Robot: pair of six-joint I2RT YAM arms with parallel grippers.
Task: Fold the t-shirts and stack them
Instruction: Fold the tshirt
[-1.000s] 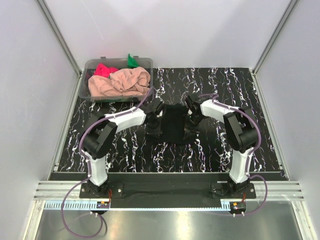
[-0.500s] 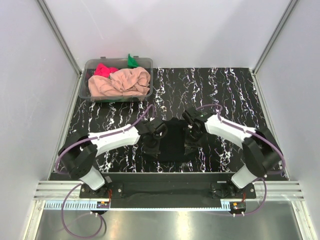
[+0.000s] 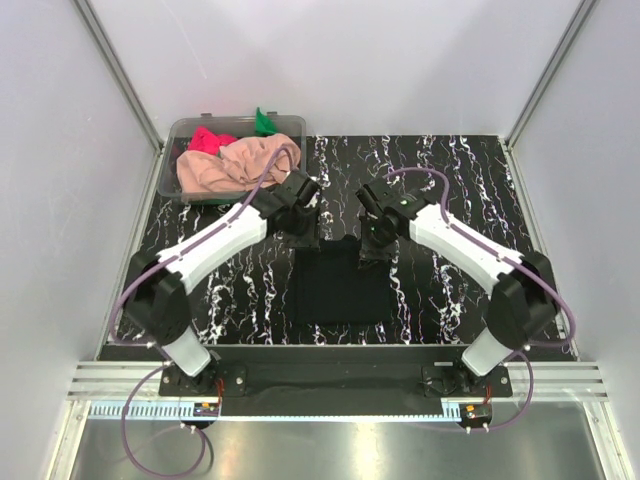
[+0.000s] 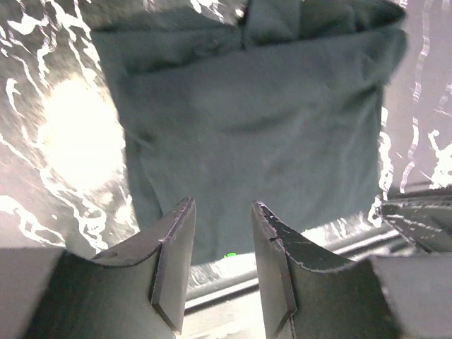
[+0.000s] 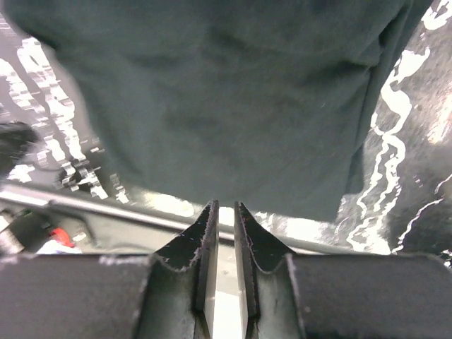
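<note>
left gripper (image 4: 222,206) partly open and empty above the folded black t-shirt (image 3: 340,285), lying flat at centre frame. right gripper (image 5: 226,206) open just a slit, gripping nothing, by the shirt's upper edge.

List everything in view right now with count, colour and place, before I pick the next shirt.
black t-shirt: one, black, folded flat on the table between the two arms
peach-pink t-shirt: one, peach-pink, bunched up, filling most of the tub
pink-red t-shirt: one, bright pink-red, crumpled in the tub's far left part
green t-shirt: one, green, only a bit showing at the tub's far rim
tub: one, clear plastic, far left corner of the table
table: one, black with white veining
left arm: one, white and black, reaching to the black shirt's far left edge; jaws apart, empty
right arm: one, white and black, at the shirt's far right edge; jaws a narrow slit apart, empty
</note>
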